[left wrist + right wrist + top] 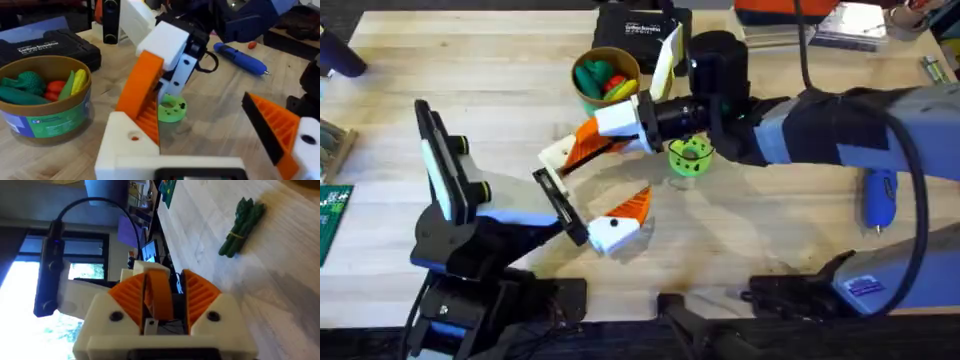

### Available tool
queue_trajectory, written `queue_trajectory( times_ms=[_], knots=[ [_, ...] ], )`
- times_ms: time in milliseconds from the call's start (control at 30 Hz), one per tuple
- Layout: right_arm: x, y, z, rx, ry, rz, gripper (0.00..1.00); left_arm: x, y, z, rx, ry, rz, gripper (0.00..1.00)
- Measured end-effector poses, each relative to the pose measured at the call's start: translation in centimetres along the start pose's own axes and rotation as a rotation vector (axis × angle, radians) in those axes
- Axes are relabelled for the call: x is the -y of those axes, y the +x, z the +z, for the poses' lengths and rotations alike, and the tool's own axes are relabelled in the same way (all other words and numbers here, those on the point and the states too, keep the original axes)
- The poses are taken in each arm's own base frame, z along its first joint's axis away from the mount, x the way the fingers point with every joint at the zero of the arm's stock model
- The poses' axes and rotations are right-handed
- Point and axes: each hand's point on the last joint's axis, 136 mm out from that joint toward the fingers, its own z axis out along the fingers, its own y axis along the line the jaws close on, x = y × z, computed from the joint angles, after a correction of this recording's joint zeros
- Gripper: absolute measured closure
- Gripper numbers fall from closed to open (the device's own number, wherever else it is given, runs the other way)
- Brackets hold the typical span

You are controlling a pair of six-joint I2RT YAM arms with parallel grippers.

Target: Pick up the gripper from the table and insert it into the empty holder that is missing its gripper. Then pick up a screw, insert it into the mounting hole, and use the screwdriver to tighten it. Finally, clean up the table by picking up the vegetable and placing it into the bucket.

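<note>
Two grippers met near the middle of the table [740, 240] in the overhead view. The right gripper [605, 135], reaching across from the lower right, was clamped on the gripper [588, 140], the orange wedge, whose lower end touched the white mount of the left gripper [590, 195]. The left gripper's fingers stood wide apart, one already carrying an orange tip [630, 205]. The bucket [605, 78] stood just behind, holding toy pieces. The screwdriver [880, 197] lay well to the right, and a green disc [691, 157] sat just beside the right gripper.

From the left wrist, the gripper [142, 95] rose tilted from the white mount [127, 147], held at its top by the right gripper's white fingers [165, 42]. The bucket [47, 107] stood near, the screwdriver [240, 57] farther off on the table [220, 125].

From the right wrist, the ribbed orange pads [200, 297] of the right gripper [160, 300] pressed the orange wedge [159, 297] between them. The vegetable [242, 225], a dark-green bundle, lay apart on the table [280, 260].
</note>
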Motion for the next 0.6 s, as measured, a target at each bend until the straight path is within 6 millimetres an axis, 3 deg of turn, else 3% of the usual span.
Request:
queue_trajectory(
  times_ms=[367, 467, 600],
  knots=[
    [0.6, -0.8, -1.4, 0.002, -0.012, 0.02, 0.32, 2.3, 0.4, 0.0, -0.018, 0.124, 0.013, 0.016],
    [0.6, -0.9, -1.5, 0.004, -0.014, 0.017, 0.038, 2.5, 0.4, 0.0, -0.02, 0.14, 0.014, 0.015],
    [0.7, -1.1, -1.8, 0.01, -0.013, 0.016, 0.009, 2.8, 0.5, -0.1, -0.022, 0.154, 0.013, 0.015]
  ],
)
